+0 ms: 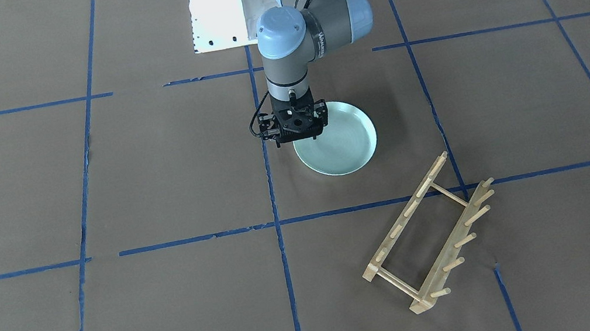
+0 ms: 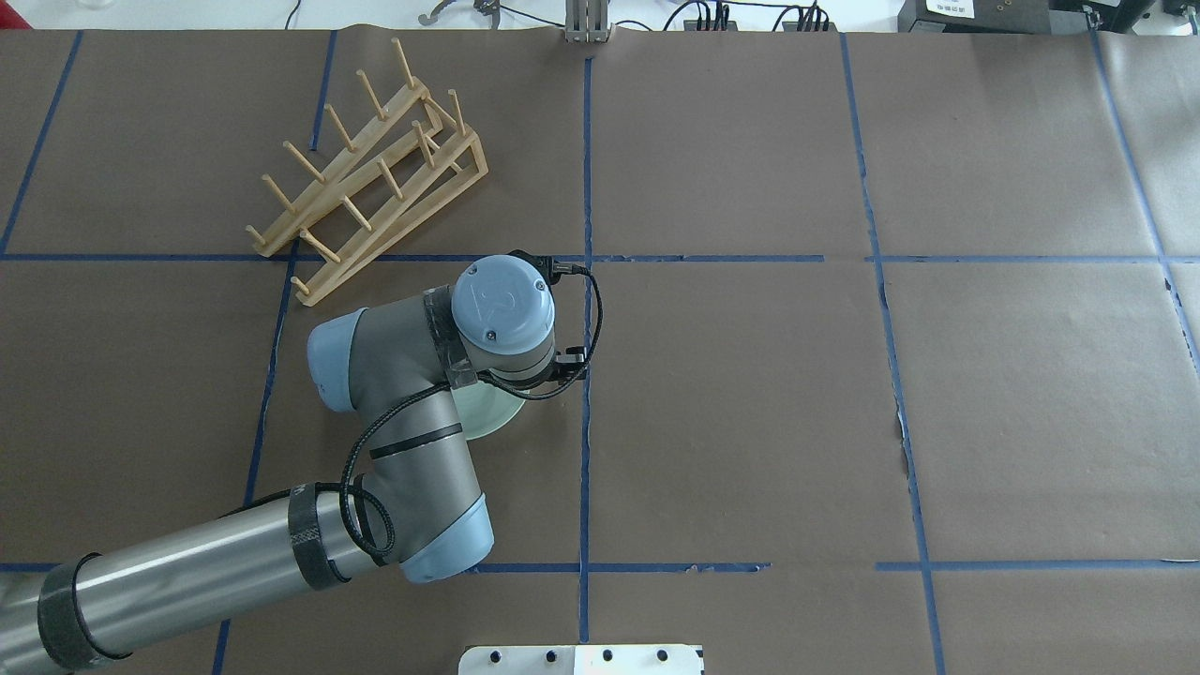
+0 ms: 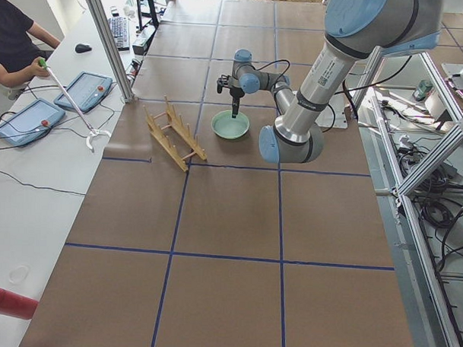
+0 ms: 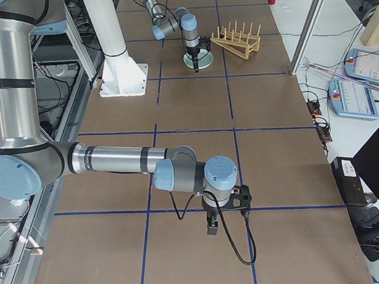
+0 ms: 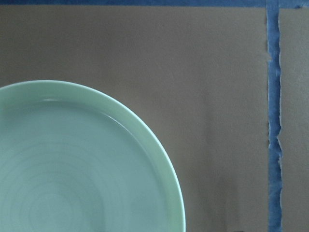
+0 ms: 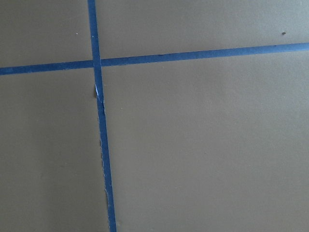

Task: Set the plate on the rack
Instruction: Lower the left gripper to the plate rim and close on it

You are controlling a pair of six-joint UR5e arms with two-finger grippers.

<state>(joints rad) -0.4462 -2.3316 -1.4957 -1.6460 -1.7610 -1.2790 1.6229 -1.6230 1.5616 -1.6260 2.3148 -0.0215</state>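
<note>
**Left arm over the plate's rim, rack apart**

Here the brown-paper table (image 1: pixel 153 170), gridded with blue tape (image 1: pixel 272 193), carries everything. The left arm (image 2: pixel 403 375) reaches out over the plate (image 1: pixel 345 145) and hides most of it in the overhead view. The right arm (image 4: pixel 110 159) stands well apart from the plate, toward the table's right end. The wooden rack (image 1: pixel 430 233) lies near the plate without touching it, farther from the robot and to its left, pegs up. The plate lies flat on the paper. The left gripper (image 1: pixel 296 135) points down over the plate's rim, on the robot's side; its claw is mostly open, though I cannot tell whether it is starting to close. The right gripper (image 4: pixel 212 228) points down over bare paper, its claw wide open.
</note>
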